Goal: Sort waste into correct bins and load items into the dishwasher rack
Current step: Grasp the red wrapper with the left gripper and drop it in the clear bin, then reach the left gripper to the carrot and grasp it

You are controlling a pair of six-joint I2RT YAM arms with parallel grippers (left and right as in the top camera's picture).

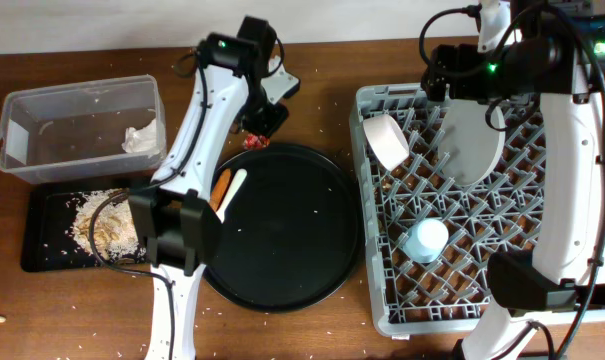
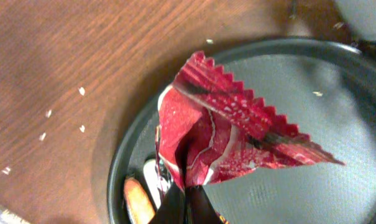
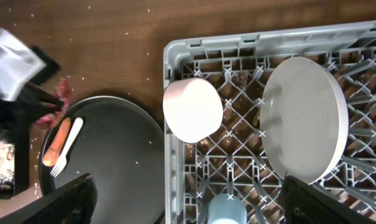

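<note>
**Pinching the crumpled wrapper**

Creased, red and white, zigzag-edged, the wrapper is clamped in the left claw over the round tray's rim, upper middle of the overhead view. The right claw gapes apart above the rack.

Three downward views, round tray shared

1. Table: brown wood grain, smooth, faint sheen.
2. Wrapper: glossy red-and-white film, crinkled, with a zigzag-cut edge.
3. Round black tray: smooth, semi-gloss.
4. Dishwasher rack: matt grey plastic.
5. Clear tub: transparent plastic.
6. Plate and bowl: smooth, pale, low sheen.
</note>
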